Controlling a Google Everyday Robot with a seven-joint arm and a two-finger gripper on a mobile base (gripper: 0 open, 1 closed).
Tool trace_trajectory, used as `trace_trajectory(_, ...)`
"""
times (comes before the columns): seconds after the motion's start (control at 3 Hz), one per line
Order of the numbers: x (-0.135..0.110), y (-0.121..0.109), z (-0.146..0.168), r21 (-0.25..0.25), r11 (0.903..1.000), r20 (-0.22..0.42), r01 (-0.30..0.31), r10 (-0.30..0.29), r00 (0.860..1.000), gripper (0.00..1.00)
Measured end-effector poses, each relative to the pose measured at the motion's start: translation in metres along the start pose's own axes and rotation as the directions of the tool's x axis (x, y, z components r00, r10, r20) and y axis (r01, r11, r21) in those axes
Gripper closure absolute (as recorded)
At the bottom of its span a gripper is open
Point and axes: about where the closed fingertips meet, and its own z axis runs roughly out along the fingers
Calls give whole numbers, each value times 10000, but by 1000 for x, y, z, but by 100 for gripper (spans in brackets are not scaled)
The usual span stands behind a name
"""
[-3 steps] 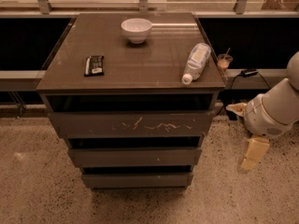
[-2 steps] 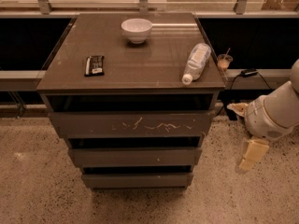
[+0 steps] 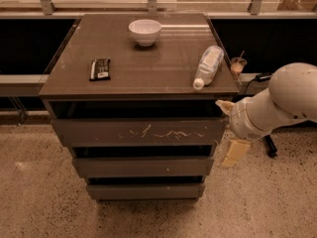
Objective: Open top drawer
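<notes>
Reporting from the single camera view: I am holding my gripper (image 3: 230, 129) at the right end of the cabinet, level with the top drawer (image 3: 138, 132). My fingers (image 3: 224, 106) are standing released and spread wide, one high and one low, and are grasping nothing. The upper one is sitting just beside the drawer's upper right corner; I cannot tell whether it is touching.

The top drawer is lying directly under the cabinet top (image 3: 64, 86). It is the widest front, grey-brown and without a handle, and it is carrying pale scratches across its middle. A dark gap is showing above it. Two narrower drawer fronts (image 3: 143, 166) are sitting below it, and I am leaving those alone.

I am judging the reason for my position as follows. With no handle on the front, the only purchase is an edge, so I am approaching from the side, where a fingertip can hook the corner or the gap above. I am rating the task as not yet done, since the front is showing no clear travel outward.

On the top, a white bowl (image 3: 145, 31), a dark snack bar (image 3: 100, 69) and a bottle (image 3: 208, 66) are resting. The bottle is lying on its side near the right edge, close above my arm. I am flagging it as the risk, because a jolt to the cabinet could roll it off.
</notes>
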Motion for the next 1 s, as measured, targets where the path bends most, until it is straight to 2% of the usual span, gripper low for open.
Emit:
trace_trajectory(0.33, -21, -9, 25, -24, 9996, 542, 298, -296, 9981, 0)
trace_trajectory(0.67, -26, -1, 54, -554, 9980, 829, 296, -249, 9962, 0)
trace_trajectory(1.0, -18, -1, 76, -1021, 9948, 901, 16, 76, 9959, 0)
